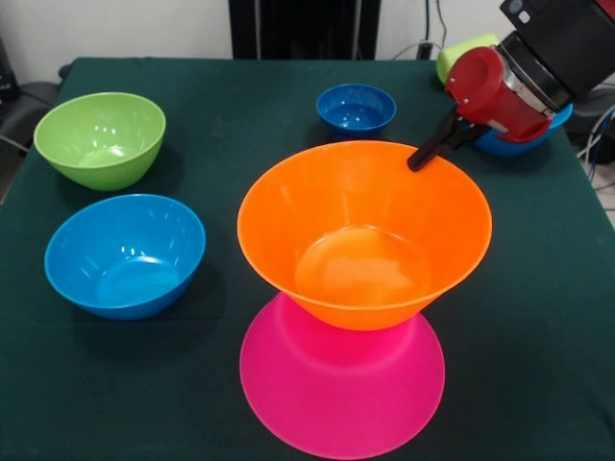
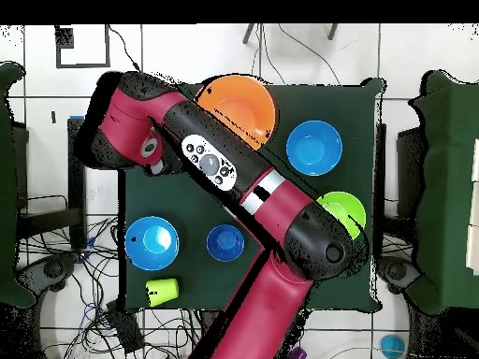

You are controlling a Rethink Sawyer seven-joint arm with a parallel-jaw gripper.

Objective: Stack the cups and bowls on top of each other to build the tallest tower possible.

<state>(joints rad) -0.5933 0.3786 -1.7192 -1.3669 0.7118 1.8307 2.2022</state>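
Note:
The tower stands at the table's near middle: the big orange bowl [image 1: 365, 230] sits upright on the upturned big pink bowl [image 1: 341, 384]. In the overhead view only the orange bowl [image 2: 239, 107] shows. My gripper [image 1: 432, 149] hangs at the orange bowl's far right rim, holding it. The small dark-blue bowl [image 1: 356, 108] stands alone on the table behind the tower. A green bowl [image 1: 101, 139] and a blue bowl [image 1: 125, 254] are at the left. Another blue bowl [image 1: 500, 144] is partly hidden behind my wrist. The yellow-green cup [image 1: 466, 53] is at the far right.
The arm [image 2: 253, 187] crosses the table's middle in the overhead view and hides much of it. A purple thing [image 2: 297, 353] and a small light-blue thing [image 2: 393, 346] lie off the table near the robot's base. Cables lie on the floor there.

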